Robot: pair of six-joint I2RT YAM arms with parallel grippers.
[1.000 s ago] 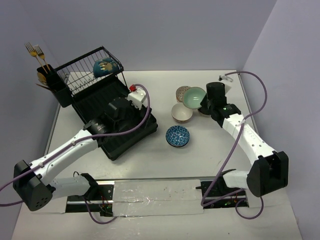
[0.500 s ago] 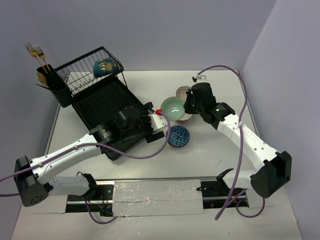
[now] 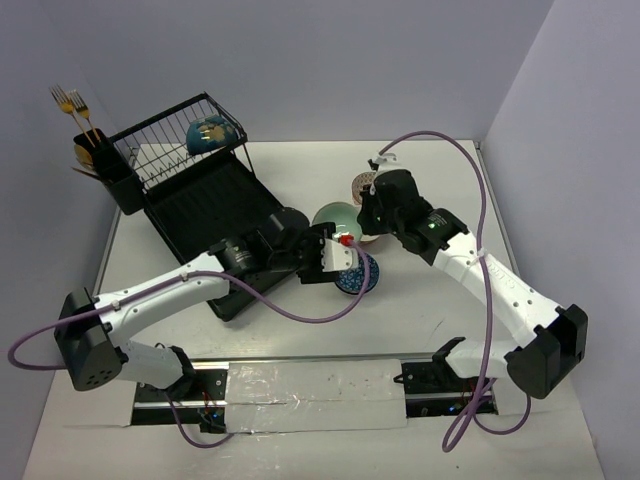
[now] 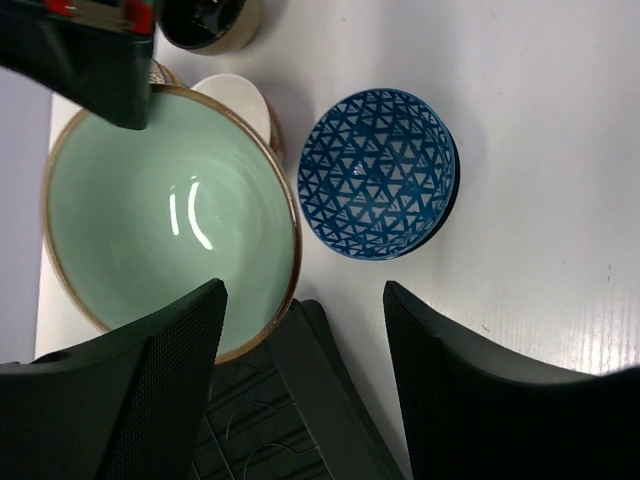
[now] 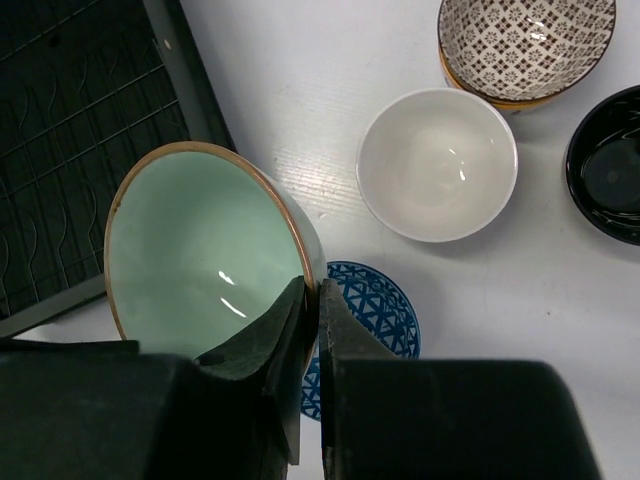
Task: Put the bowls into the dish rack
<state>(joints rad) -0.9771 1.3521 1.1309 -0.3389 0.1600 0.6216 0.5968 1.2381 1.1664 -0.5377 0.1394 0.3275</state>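
My right gripper (image 5: 312, 300) is shut on the rim of a mint green bowl (image 5: 200, 250) and holds it above the table beside the front right corner of the black dish rack (image 3: 190, 200). The mint bowl also shows in the top view (image 3: 330, 215), with the right gripper (image 3: 360, 215) beside it. My left gripper (image 4: 305, 380) is open and empty, over the rack tray's corner (image 4: 300, 410), just below the mint bowl (image 4: 170, 215). A blue-patterned bowl (image 4: 380, 170) sits on the table to its right. A teal and gold bowl (image 3: 213, 133) stands in the wire tier.
On the table behind the mint bowl are a cream bowl (image 5: 437, 165), a brown-patterned bowl (image 5: 525, 45) and a black bowl (image 5: 610, 175). A utensil cup (image 3: 95, 152) with gold forks (image 3: 68, 100) hangs at the rack's left end. The two grippers are close together.
My right arm carried the mint bowl left from the bowl cluster toward the rack. My left arm swung right from over the rack tray to beside the blue bowl.
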